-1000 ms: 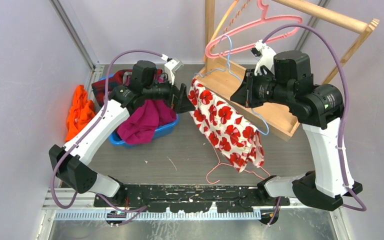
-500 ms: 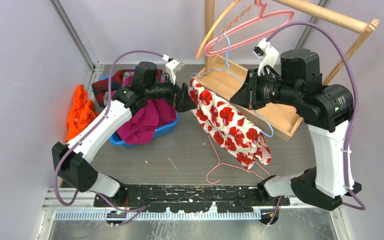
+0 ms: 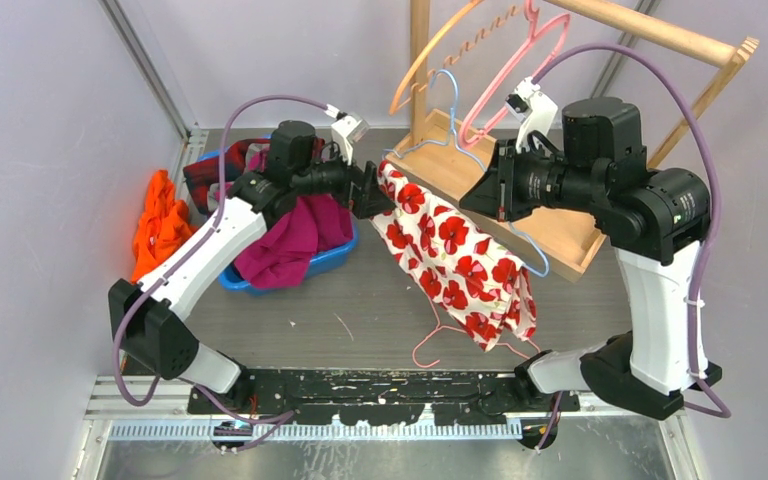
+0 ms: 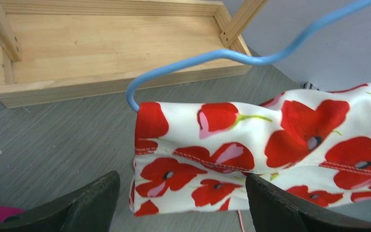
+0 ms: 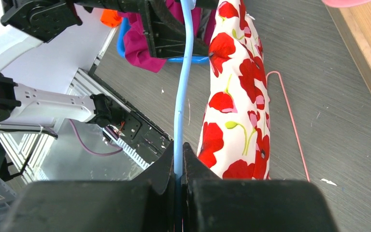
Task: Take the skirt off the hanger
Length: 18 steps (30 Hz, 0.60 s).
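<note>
The skirt (image 3: 455,260), white with red poppies, hangs slantwise on a blue wire hanger (image 3: 460,140) above the table. My right gripper (image 3: 497,188) is shut on the hanger's wire; in the right wrist view the blue wire (image 5: 181,87) runs straight out from the shut gripper (image 5: 179,147), with the skirt (image 5: 236,111) beside it. My left gripper (image 3: 370,190) is open at the skirt's upper end. In the left wrist view that end of the skirt (image 4: 212,145) lies between the spread fingers (image 4: 89,203) of the gripper (image 4: 181,179), and the hanger's curved blue end (image 4: 174,65) sticks out above it.
A blue bin (image 3: 325,262) of magenta and dark clothes stands at the left, with an orange garment (image 3: 155,220) beyond it. The wooden rack's base (image 3: 560,230) lies behind the skirt, and pink and orange hangers (image 3: 505,85) hang on its rail. A pink hanger (image 3: 435,345) lies on the table.
My left gripper has moved slightly at the skirt's upper end. The right arm has risen slightly with the hanger. The pink hanger on the rail has swung round.
</note>
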Each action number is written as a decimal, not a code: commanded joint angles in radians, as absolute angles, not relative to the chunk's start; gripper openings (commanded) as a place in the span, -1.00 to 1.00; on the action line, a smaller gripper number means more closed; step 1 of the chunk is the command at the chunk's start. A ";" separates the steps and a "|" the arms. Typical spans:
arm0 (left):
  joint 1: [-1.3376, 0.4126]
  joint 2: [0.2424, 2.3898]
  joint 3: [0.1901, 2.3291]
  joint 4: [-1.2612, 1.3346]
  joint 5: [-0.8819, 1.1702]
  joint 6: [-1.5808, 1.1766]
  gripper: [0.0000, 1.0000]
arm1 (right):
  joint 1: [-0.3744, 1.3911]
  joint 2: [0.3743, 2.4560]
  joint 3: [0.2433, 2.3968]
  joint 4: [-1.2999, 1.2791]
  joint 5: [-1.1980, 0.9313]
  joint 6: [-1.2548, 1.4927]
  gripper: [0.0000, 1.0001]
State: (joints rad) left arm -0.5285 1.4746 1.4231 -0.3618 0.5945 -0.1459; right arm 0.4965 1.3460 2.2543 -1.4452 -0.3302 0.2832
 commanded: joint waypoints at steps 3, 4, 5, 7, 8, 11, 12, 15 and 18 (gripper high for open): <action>-0.522 1.529 1.429 -0.228 0.639 -0.184 0.99 | 0.509 1.356 2.306 -1.382 -0.370 0.282 -0.98; -0.522 1.539 1.427 -0.214 0.648 -0.191 0.99 | 0.511 1.360 2.310 -1.381 -0.371 0.282 -0.98; -0.522 1.549 1.423 -0.201 0.652 -0.200 0.99 | 0.513 1.363 2.316 -1.379 -0.371 0.281 -0.98; -0.522 1.564 1.413 -0.177 0.668 -0.217 0.99 | 0.515 1.365 2.317 -1.379 -0.371 0.279 -0.98; -0.522 1.570 1.409 -0.163 0.680 -0.227 0.99 | 0.515 1.364 2.315 -1.380 -0.370 0.278 -0.98; -0.521 1.570 1.395 -0.127 0.715 -0.260 0.67 | 0.516 1.361 2.308 -1.376 -0.362 0.276 -0.98; -0.522 1.570 1.396 -0.124 0.730 -0.263 0.33 | 0.517 1.359 2.303 -1.371 -0.358 0.275 -0.98; -0.519 1.586 1.450 -0.205 0.760 -0.256 -0.99 | 0.517 1.350 2.275 -1.348 -0.339 0.270 -0.98; -0.518 1.569 1.512 -0.313 0.779 -0.219 -1.00 | 0.517 1.339 2.217 -1.298 -0.293 0.279 -0.98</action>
State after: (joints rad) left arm -0.5232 1.5967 1.4139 -0.2512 0.7097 -0.2432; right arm 0.5098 1.3678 2.2551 -1.4353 -0.3321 0.2832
